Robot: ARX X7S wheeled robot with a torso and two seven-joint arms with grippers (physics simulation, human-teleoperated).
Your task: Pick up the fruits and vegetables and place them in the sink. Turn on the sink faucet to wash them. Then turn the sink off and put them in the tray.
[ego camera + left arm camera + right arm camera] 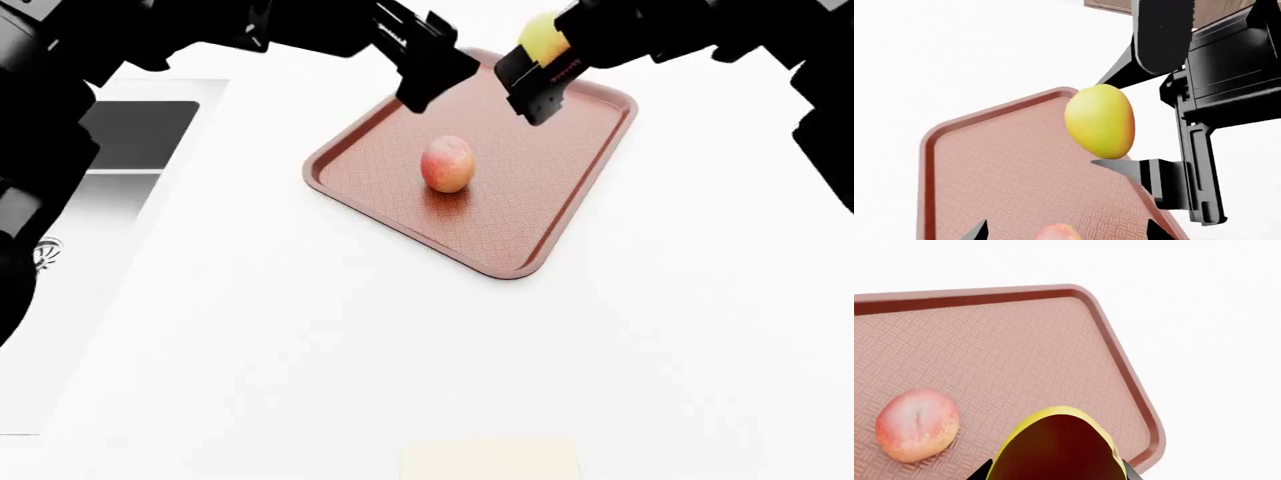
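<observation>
The reddish-brown tray [587, 150] lies on the white counter. The pinkish-red apple-like fruit [447, 163] rests on the middle of the tray; it also shows in the right wrist view [917, 431]. My right gripper [539, 58] is shut on the yellow-green mango-like fruit [539, 33] and holds it above the tray's far part; the fruit shows in the left wrist view [1099, 121] and fills the right jaws [1054, 445]. My left gripper [430, 68] is open and empty above the apple-like fruit [1057, 234]. The sink [134, 130] is at the left. The faucet is out of view.
The sink's round drain [47, 252] shows behind my left arm. A pale cream bar [491, 460] lies at the counter's near edge. The two grippers hang close together over the tray's far end. White counter [694, 330] surrounds the tray.
</observation>
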